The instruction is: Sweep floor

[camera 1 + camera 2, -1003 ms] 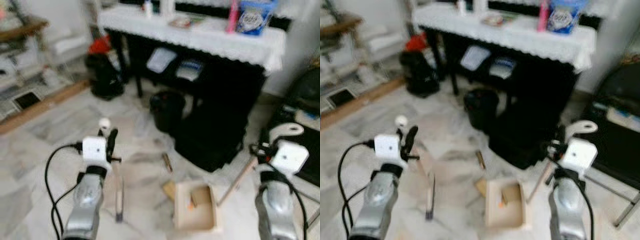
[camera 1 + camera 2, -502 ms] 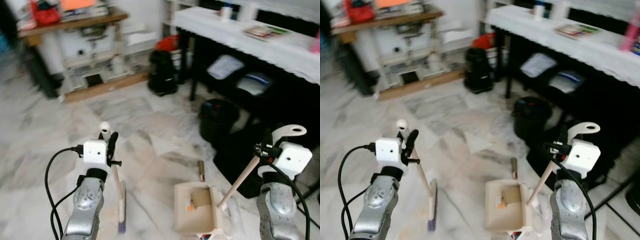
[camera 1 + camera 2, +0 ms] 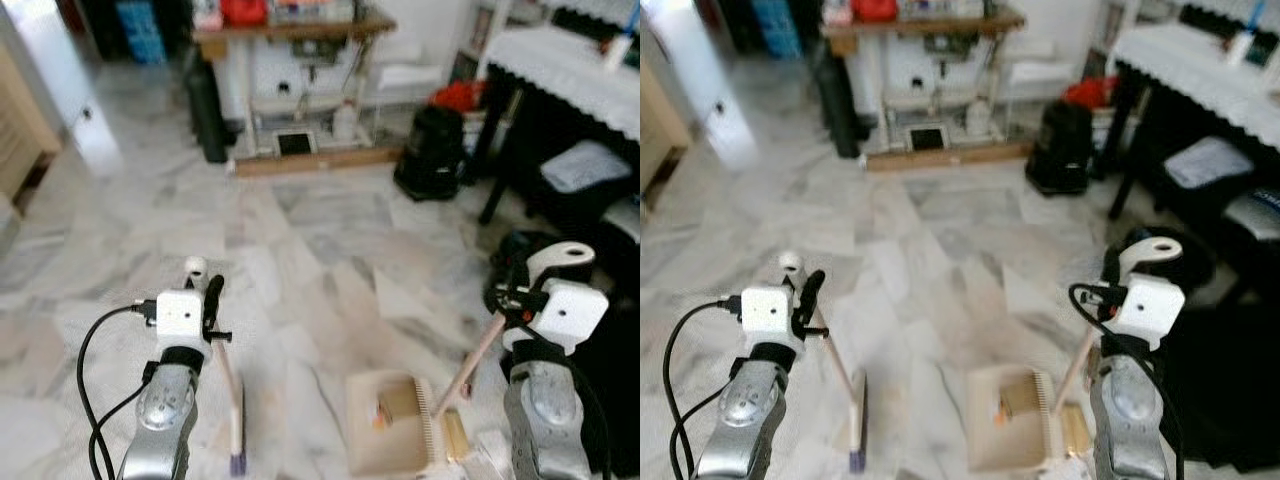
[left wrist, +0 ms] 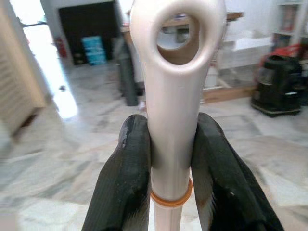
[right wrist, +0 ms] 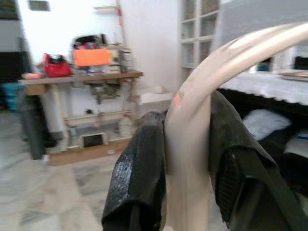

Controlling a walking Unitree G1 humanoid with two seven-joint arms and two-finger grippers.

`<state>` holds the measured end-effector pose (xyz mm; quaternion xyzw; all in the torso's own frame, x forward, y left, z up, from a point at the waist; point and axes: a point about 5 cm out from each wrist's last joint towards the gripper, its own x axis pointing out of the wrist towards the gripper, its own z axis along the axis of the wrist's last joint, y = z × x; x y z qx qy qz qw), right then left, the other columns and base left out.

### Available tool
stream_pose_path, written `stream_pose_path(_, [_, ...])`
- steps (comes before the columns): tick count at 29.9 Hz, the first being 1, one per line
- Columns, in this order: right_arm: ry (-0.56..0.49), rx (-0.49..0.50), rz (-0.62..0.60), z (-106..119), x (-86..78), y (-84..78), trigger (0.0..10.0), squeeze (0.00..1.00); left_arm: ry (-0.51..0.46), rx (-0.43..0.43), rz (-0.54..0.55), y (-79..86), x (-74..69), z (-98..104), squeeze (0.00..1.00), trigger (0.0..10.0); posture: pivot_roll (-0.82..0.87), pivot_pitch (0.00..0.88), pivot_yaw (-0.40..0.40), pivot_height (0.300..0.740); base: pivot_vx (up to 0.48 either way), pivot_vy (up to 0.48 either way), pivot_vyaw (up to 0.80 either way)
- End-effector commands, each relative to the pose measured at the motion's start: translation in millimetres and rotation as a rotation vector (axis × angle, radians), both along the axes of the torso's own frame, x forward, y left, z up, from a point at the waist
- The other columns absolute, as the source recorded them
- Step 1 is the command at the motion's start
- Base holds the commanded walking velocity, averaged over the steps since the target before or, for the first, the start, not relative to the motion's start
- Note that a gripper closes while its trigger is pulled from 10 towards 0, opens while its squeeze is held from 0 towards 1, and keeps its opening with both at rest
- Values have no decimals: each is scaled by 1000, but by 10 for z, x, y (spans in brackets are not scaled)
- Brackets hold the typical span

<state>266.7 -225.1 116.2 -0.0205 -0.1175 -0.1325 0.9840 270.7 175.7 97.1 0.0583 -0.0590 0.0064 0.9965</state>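
Note:
My left gripper (image 3: 208,300) is shut on the cream handle of a small broom (image 3: 232,395); its brush end rests on the marble floor (image 3: 300,240). In the left wrist view both black fingers (image 4: 127,168) clamp the broom handle (image 4: 174,96) just below its hanging loop. My right gripper (image 3: 520,295) is shut on the curved handle of a beige dustpan (image 3: 390,435), which lies on the floor between my arms with a few scraps in it. The right wrist view shows the dustpan handle (image 5: 190,139) pinched between the fingers (image 5: 139,168).
A wooden workbench (image 3: 290,30) with clutter stands at the back. A black vacuum cleaner sits by a dark table with a white lace cloth (image 3: 560,60) on the right. A black cylinder (image 3: 205,105) leans near the bench. A bright doorway lies at far left.
The whole view has swung left: the dark table slid to the right edge, and the workbench and doorway came into sight. Both grippers keep their hold on broom and dustpan.

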Motion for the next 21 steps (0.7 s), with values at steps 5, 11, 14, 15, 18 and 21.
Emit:
stream_pose_path(5, [-48,-4,-11,128,-10,-31,10000,0,-44,6,-3,-35,-2,104,0,10000,-31,0,6,740,0,0,798])
stream_pose_path(11, [-49,-3,-11,134,-19,-22,10000,0,-40,7,-4,-33,-6,107,0,10000,-31,0,10,740,0,0,794])
stream_pose_path(14, [-48,-1,-9,132,-25,-12,10000,0,-38,10,-4,-28,-9,105,0,10000,-30,0,10,740,0,0,794])
stream_pose_path(15, [-48,-1,-9,132,-25,-12,10000,0,-38,10,-4,-28,-9,105,0,10000,-30,0,10,740,0,0,794])
stream_pose_path(18, [-50,-3,-6,144,-32,-8,10000,0,-36,16,9,3,-14,103,0,10000,-35,0,10,740,0,0,794])
stream_pose_path(21, [-50,-3,0,148,-27,-3,10000,0,-38,25,5,12,-11,111,0,10000,-33,0,8,740,0,0,794])
